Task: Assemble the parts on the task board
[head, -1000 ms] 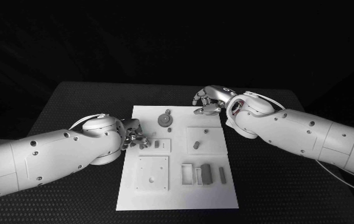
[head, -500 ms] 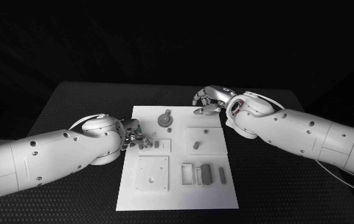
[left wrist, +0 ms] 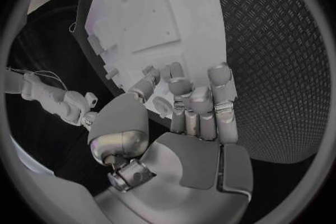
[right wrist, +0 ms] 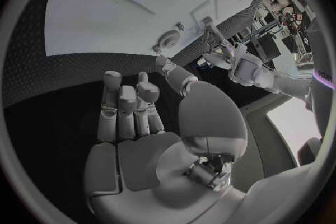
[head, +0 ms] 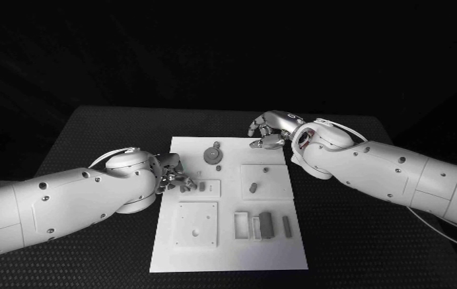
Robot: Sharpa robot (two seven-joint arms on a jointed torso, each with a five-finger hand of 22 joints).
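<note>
Head view: nothing has really moved over the last second, both arms sit in the same pose and the parts lie as before, so I judge this a pause or a very slow fine step with the assembly not advanced. Task board (head: 228,253) lies mid-table, white, long axis running 12 to 6 o'clock. Left hand (head: 174,174) hangs at the board's 9 o'clock edge, fingers curled toward the small grey peg (head: 201,185) on the little square plate (head: 211,189); in the left wrist view the fingertips (left wrist: 181,87) are bunched close over the board edge, but whether they pinch anything I cannot tell. Right hand (head: 269,130) hovers at the board's 1 o'clock corner, fingers (right wrist: 120,102) loosely curled and apart, nothing in them, touching nothing that I can see. Gear (head: 213,153) lies near 12 o'clock, a short peg (head: 253,187) sits on the middle plate, and grey blocks (head: 265,224) stand near 5 o'clock. Most parts look loose, task early.
</note>
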